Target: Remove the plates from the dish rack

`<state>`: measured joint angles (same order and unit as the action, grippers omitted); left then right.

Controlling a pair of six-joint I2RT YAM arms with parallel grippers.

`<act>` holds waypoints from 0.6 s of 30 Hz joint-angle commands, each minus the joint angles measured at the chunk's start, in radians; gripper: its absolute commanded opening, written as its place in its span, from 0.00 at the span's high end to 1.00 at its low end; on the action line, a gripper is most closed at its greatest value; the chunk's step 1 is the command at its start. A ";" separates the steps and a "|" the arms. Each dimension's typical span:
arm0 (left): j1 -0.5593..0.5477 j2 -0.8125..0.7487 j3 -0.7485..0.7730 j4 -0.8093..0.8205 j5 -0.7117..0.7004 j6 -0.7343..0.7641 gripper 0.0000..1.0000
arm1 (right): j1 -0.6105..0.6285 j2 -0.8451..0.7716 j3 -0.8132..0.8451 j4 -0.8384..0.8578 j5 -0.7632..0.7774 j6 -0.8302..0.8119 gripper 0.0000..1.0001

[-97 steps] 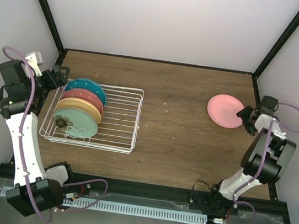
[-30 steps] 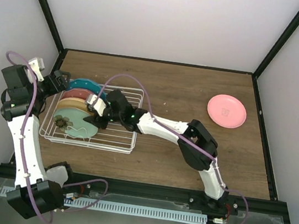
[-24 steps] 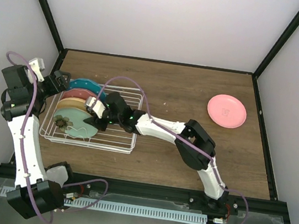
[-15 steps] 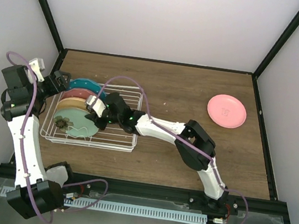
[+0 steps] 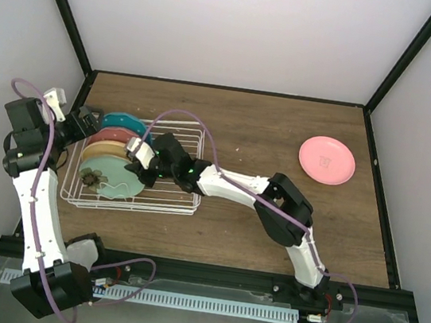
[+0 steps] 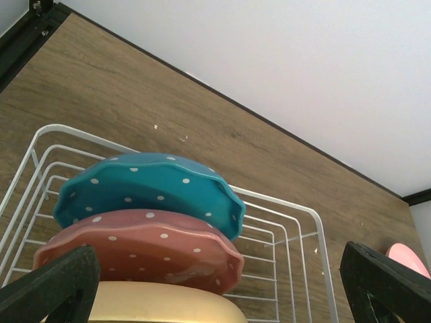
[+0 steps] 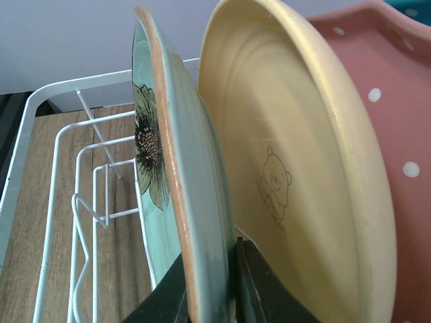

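The white dish rack [image 5: 170, 197] sits at the table's left with several plates on edge in it: teal-blue dotted [image 5: 121, 123], salmon-red dotted [image 5: 115, 141], orange-yellow [image 5: 100, 157] and, nearest, mint green with a dark flower [image 5: 107, 180]. My right gripper [image 5: 136, 170] reaches in from the right and is shut on the mint green plate's [image 7: 180, 168] rim, one finger [image 7: 160, 299] on each face, beside the orange-yellow plate [image 7: 289, 168]. My left gripper [image 5: 85, 119] hangs open over the rack's back left, above the teal-blue plate [image 6: 148, 192]. The pink plate [image 5: 326, 159] lies flat at the far right.
The right arm [image 5: 236, 187] stretches low across the table's middle from its base at the near right. Black frame posts and white walls close in the table on three sides. The rack's right half [image 6: 296, 235] holds no plates.
The right gripper's jaws have closed on the mint green plate's rim. The rack has shifted slightly, its near right corner moving back. The left arm has barely moved.
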<state>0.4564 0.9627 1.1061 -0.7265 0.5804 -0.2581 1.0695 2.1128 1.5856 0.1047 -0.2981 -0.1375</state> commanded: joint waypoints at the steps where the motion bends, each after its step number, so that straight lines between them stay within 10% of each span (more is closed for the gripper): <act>1: 0.000 -0.014 0.005 0.020 0.022 -0.012 0.00 | 0.028 -0.091 -0.015 -0.005 -0.049 0.015 0.99; 18: 0.001 0.034 0.117 0.073 0.039 -0.088 0.00 | 0.029 -0.245 0.035 -0.012 0.088 -0.058 0.99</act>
<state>0.4564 0.9928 1.1709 -0.6838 0.6075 -0.3229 1.0817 1.9846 1.5532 0.0120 -0.2214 -0.1989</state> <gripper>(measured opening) 0.998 0.129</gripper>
